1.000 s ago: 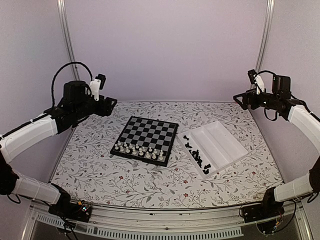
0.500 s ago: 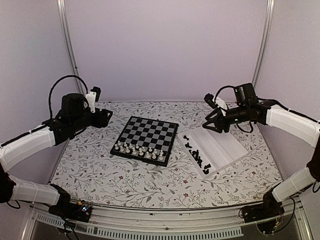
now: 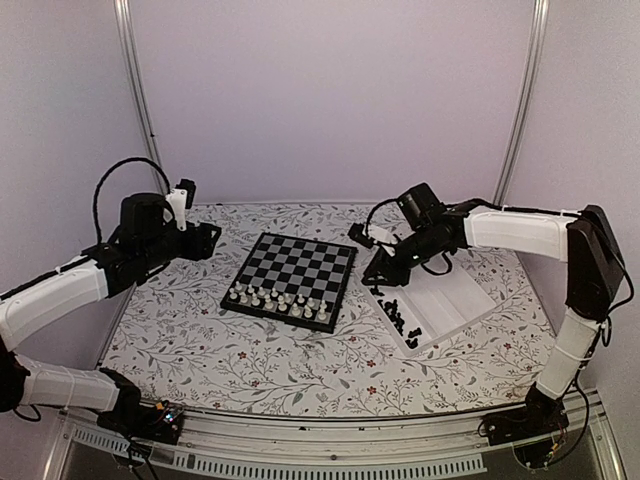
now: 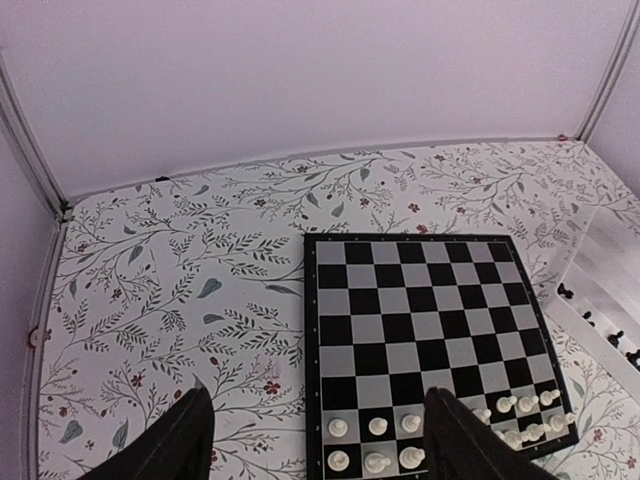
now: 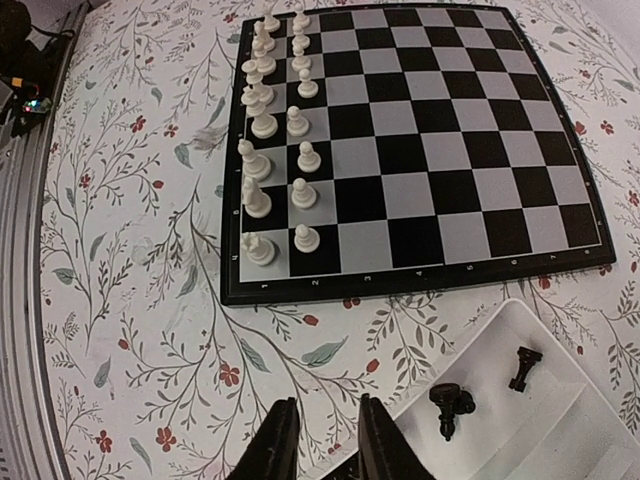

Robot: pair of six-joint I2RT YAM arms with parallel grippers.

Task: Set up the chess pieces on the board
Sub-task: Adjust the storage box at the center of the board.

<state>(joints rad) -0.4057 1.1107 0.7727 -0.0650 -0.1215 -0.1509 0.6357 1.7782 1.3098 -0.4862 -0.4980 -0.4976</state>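
Observation:
The board [image 3: 292,270] lies at mid-table with white chessmen [image 3: 278,298] on its two near rows. The black chess pieces [image 3: 398,315] lie loose at the near left end of a white tray [image 3: 450,285]. My right gripper [image 3: 375,278] hovers low over the cloth between board and tray. In the right wrist view its fingers [image 5: 278,445] stand a narrow gap apart with cloth, the tray's edge and a black piece showing between them. Two black pieces [image 5: 447,405] lie in the tray [image 5: 570,420] just right of them. My left gripper [image 3: 208,238] hangs wide open and empty left of the board [image 4: 430,320].
Flowered cloth covers the table. Purple walls with metal posts [image 3: 135,95] close in the back and sides. The tray's edge [image 4: 612,270] shows at the right of the left wrist view. A metal rail [image 3: 320,455] runs along the near edge.
My right arm has swung from the back right corner down to the gap between board and tray, and its jaws have narrowed. The left arm has sunk slightly.

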